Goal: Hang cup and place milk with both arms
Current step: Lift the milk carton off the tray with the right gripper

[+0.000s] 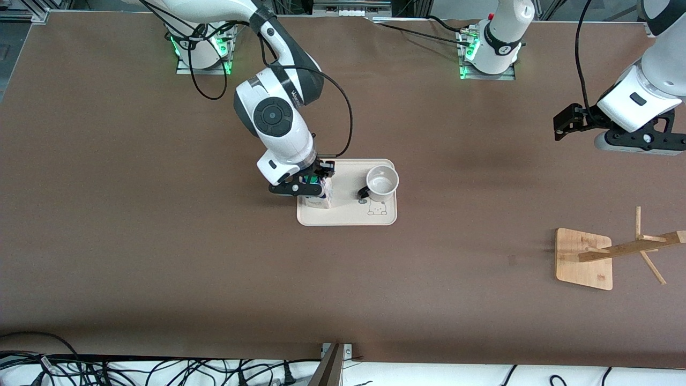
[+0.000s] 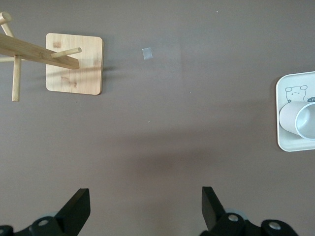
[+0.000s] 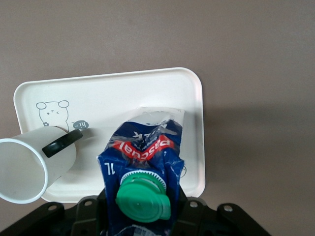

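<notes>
Right pincer clamped on the milk, upright on the tray beside the cup. Left pincer spread apart, waiting over bare surface near the wooden rack. Next, probably: lifting the milk straight up, clear of the cup.

Front cam high, facing robots; wrist cams look down (all share tray)

The milk, a blue and white gable-top carton with a green screw cap, stood upright near the middle of the table. Beside it, toward the left arm's end, the white cup with its black handle stood upright, mouth up.
</notes>
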Action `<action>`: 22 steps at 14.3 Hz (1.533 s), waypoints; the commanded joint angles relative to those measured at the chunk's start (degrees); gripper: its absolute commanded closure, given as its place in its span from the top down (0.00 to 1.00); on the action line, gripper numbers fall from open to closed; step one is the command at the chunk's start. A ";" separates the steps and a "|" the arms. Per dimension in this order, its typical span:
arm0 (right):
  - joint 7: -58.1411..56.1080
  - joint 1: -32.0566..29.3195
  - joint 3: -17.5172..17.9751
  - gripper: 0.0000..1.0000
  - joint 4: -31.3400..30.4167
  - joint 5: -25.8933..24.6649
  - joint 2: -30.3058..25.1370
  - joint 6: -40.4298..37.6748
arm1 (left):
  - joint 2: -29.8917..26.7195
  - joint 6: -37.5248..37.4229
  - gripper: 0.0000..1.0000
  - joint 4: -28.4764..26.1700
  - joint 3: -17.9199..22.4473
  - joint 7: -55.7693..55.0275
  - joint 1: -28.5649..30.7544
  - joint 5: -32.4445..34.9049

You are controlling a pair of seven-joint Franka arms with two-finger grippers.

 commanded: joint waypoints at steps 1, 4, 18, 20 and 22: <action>-0.96 0.46 -0.54 0.46 0.34 0.76 -0.06 -1.10 | 0.58 -1.29 1.00 1.69 -0.04 -0.17 0.11 -0.81; -0.60 0.63 -0.54 0.46 0.60 0.85 -0.93 -2.59 | 0.58 -1.29 1.00 1.69 -0.04 -0.17 0.11 -0.81; -6.38 0.46 -9.75 0.46 0.78 -0.12 -14.64 -17.27 | 0.67 -1.37 1.00 2.04 -0.21 -0.09 -0.15 -0.90; -10.16 0.46 -13.79 0.46 0.78 -0.12 -16.14 -19.37 | 0.67 -1.46 1.00 2.05 -0.21 -0.09 -0.24 -0.90; -14.82 0.46 -17.22 0.46 0.78 -0.03 -17.28 -20.87 | 0.67 -1.46 1.00 2.05 -0.21 -0.09 -0.24 -0.90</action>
